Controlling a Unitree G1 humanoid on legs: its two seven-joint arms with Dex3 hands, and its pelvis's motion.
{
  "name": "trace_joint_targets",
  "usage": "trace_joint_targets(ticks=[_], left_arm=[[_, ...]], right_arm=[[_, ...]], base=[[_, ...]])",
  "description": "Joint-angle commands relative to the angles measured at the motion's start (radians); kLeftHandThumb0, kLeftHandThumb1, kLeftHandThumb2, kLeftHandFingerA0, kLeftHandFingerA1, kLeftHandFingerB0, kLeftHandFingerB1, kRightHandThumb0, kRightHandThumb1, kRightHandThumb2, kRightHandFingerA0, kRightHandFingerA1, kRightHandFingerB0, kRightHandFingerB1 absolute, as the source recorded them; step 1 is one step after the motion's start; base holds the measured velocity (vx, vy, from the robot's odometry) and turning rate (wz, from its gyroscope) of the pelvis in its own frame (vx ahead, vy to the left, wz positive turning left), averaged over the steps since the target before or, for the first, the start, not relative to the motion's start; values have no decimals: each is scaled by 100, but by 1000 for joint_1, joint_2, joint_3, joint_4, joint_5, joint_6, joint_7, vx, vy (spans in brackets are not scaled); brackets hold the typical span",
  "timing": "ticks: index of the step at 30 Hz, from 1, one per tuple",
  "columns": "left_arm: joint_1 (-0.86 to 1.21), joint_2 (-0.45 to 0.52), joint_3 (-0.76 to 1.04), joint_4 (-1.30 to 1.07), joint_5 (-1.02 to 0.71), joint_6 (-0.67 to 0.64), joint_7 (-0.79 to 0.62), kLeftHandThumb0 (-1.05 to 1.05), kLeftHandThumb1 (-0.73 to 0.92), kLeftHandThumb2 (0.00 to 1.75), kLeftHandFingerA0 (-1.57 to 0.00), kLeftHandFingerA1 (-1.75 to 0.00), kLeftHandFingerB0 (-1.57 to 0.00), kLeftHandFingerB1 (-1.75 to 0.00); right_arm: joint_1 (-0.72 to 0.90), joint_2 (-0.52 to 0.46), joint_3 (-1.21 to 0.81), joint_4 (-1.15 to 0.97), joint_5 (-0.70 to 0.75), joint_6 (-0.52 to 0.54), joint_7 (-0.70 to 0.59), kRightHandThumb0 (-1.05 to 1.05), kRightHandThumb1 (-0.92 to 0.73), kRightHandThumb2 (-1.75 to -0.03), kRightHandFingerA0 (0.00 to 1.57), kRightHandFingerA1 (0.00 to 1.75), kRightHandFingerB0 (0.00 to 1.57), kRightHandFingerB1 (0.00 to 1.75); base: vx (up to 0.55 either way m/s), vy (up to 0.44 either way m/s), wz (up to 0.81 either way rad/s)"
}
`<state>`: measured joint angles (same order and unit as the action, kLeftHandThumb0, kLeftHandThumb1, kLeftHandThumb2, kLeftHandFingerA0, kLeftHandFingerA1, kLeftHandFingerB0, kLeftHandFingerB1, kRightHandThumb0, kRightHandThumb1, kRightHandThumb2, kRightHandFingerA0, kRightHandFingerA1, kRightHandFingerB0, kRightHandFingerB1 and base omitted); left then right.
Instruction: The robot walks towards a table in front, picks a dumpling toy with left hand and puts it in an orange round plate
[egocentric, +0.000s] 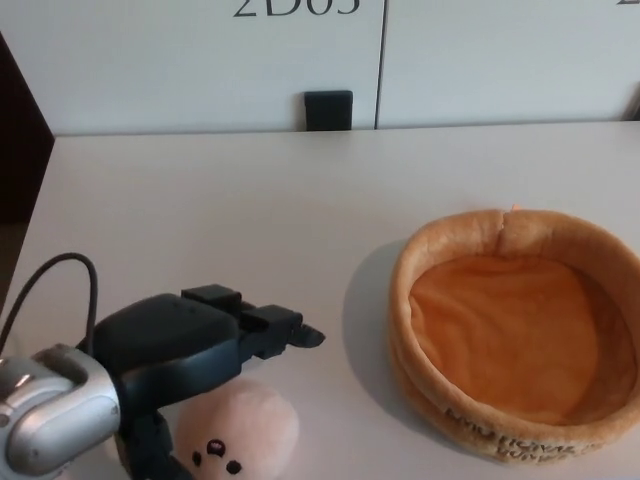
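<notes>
A pale pink plush dumpling toy (240, 432) with a small dark face lies on the white table (230, 210) at the bottom left. My left hand (190, 345) hovers right over it with its fingers apart: two fingers point right above the toy and the thumb reaches down along the toy's left side. Nothing is held. The orange round plush plate (515, 330) stands to the right, a hand's width from the toy, with nothing in it. My right hand does not show.
A dark panel (20, 130) stands at the table's left edge. Behind the table runs a white wall with a small black box (329, 109). A black cable (55, 285) loops from my left wrist.
</notes>
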<state>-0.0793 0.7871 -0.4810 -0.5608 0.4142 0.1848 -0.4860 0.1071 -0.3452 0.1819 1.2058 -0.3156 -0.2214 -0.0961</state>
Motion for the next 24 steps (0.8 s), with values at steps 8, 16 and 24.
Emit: trace_joint_targets(ticks=[8, 16, 24], left_arm=[[9, -32, -27, 59, 211, 95, -87, -28, 3, 71, 0, -48, -5, -50], [30, -59, -23, 81, 243, 80, -89, -59, 31, 58, -16, -33, -16, -39], [59, -95, -11, 104, 254, 33, -54, -58, 33, 62, -24, -37, -14, -41]], right_arm=[[-1, -5, -6, 1, 7, 26, 18, 12, -52, -56, 78, 62, 49, 42], [-1, -5, -6, -2, 7, 25, 17, 12, -52, -56, 76, 59, 49, 42], [-10, -3, -4, 16, 4, 20, 10, 11, -52, -56, 79, 61, 50, 42]], base=[[0, 0, 0], [0, 0, 0], [0, 0, 0]])
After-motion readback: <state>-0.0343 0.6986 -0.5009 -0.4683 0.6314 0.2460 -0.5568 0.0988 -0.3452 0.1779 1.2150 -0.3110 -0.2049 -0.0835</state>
